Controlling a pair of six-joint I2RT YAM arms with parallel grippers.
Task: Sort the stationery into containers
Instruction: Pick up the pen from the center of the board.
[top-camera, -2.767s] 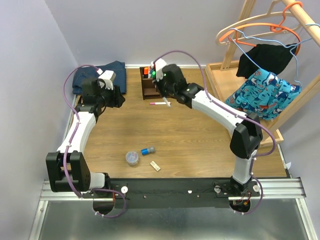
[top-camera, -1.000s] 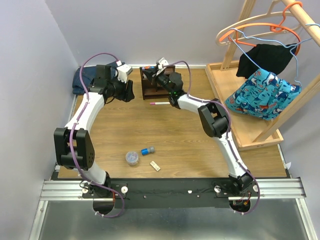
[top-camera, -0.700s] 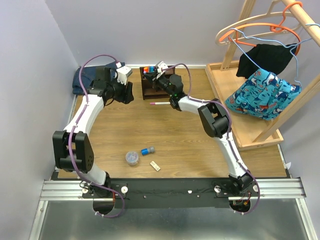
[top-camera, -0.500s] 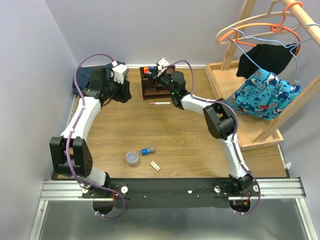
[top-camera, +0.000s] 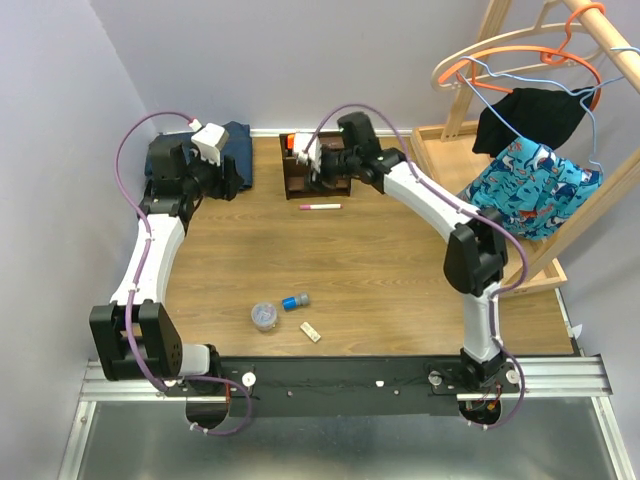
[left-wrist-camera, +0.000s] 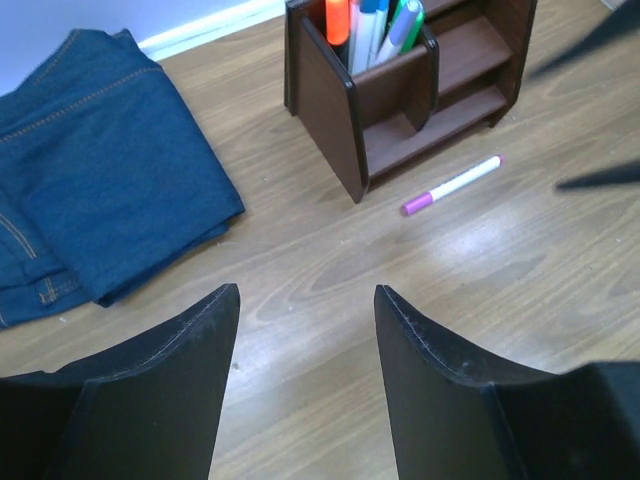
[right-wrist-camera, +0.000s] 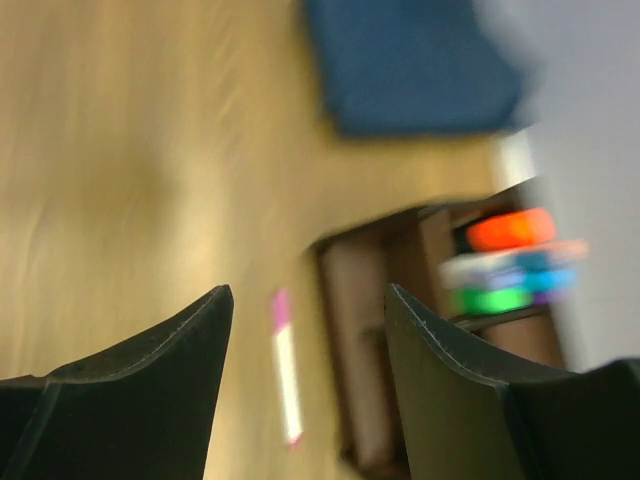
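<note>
1. Shows left tool spread and empty at far left, beside folded jeans.
2. Finds right tool spread too, pinching nothing, close by the dark organiser with pens upright in its tall section.
3. Places pink-capped marker flat on the bench, just near of the organiser, apart from both tools.
4. Puts clear tub, blue cylinder and beige block well nearer.

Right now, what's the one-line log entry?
left claw: open, empty | right claw: open, empty | organiser: pens in tall section | pink-capped marker: beside organiser, unsorted
</note>
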